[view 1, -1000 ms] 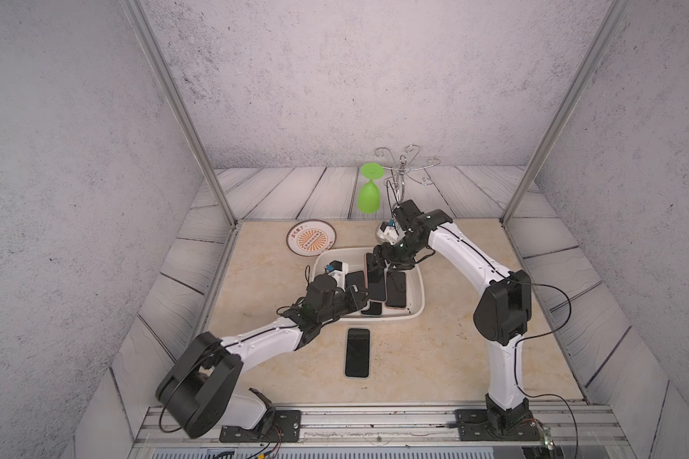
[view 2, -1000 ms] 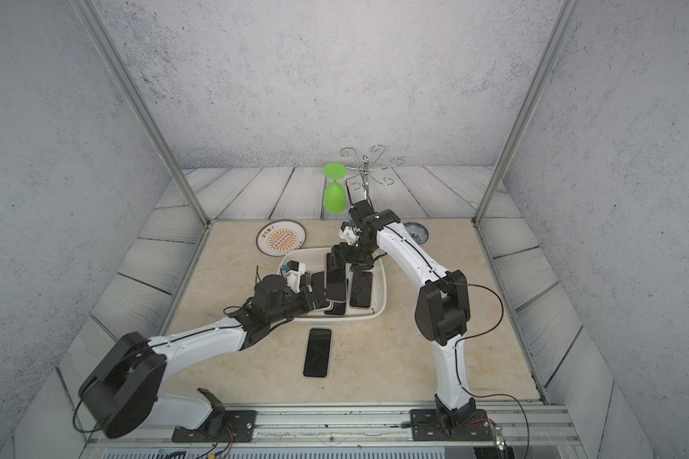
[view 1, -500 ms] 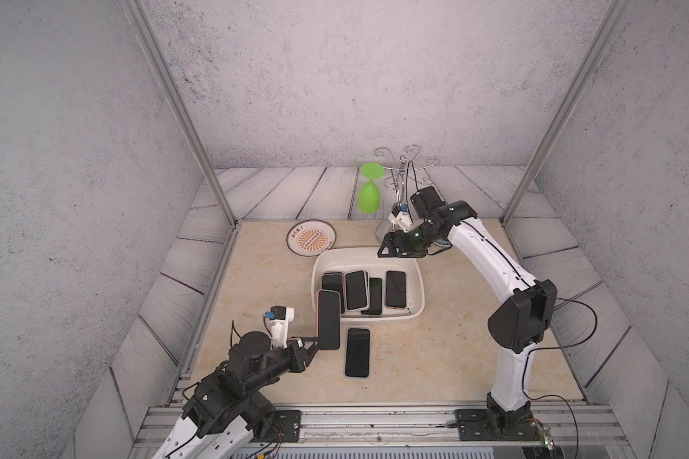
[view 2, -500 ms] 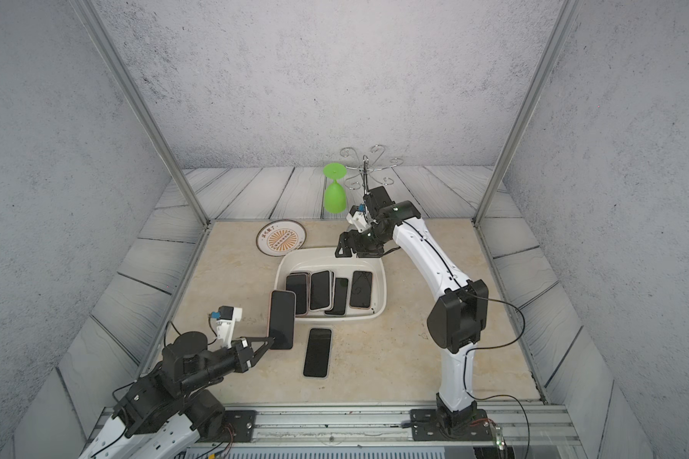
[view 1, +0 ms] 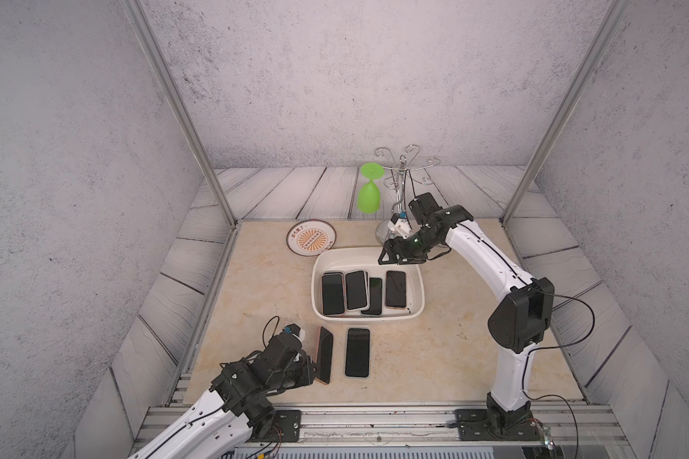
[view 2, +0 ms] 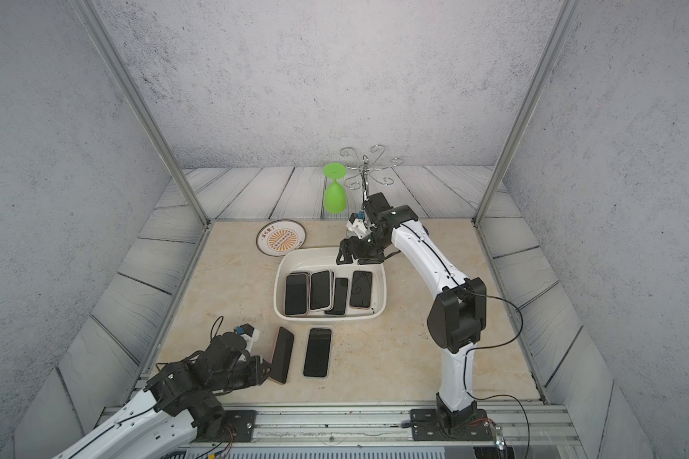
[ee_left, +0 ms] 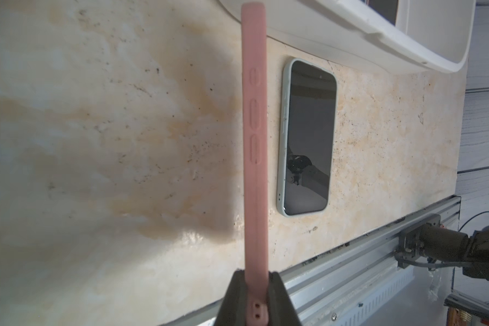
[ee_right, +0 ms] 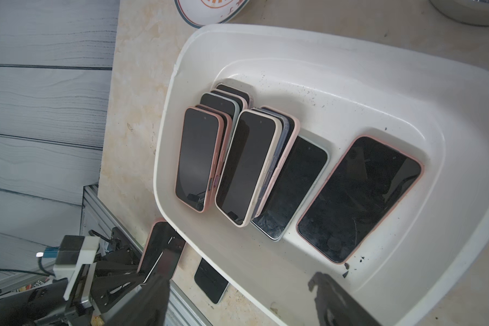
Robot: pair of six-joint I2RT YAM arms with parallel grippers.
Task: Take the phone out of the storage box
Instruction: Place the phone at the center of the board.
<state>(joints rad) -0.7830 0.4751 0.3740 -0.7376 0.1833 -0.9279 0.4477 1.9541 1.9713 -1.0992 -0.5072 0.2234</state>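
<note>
Pink silicone is what I have in hand. In both top views the left gripper point(view 1: 314, 367) is clamped on one short end of a pink-cased phone point(view 1: 324, 355). That phone is out of the storage box point(view 1: 315, 290) and tipped up on its long side near the bench point(view 1: 263, 286) front edge, toward the front left corner. Just beside it a mint-cased phone point(view 1: 357, 352) lies flat, screen up. The box sits mid-bench, nearer the back edge, with more phones inside. The right gripper point(view 1: 392, 258) hangs over the box's far rim, jaws spread wide, holding nothing.

In the left wrist view the pads point(ee_left: 235, 299) pinch the case across its thickness right at the port end, so nearly the whole length sticks out past them. I judge it stiff and fairly heavy for so short a bite. The rubbery case gives friction, but the phone could pivot. I cannot tell whether its lower edge touches the bench.

In the right wrist view the stacked phones point(ee_right: 226, 158) lean overlapped toward the box's left wall, and a lone phone point(ee_right: 359, 197) in a pink case lies flat near the right wall with bare floor around it. The glass faces look slick and fragile, so I would keep the pads on the soft case sides. The flat one offers little to get under. I would span its width, or take the top phone of a leaning stack by its raised edge.
</note>
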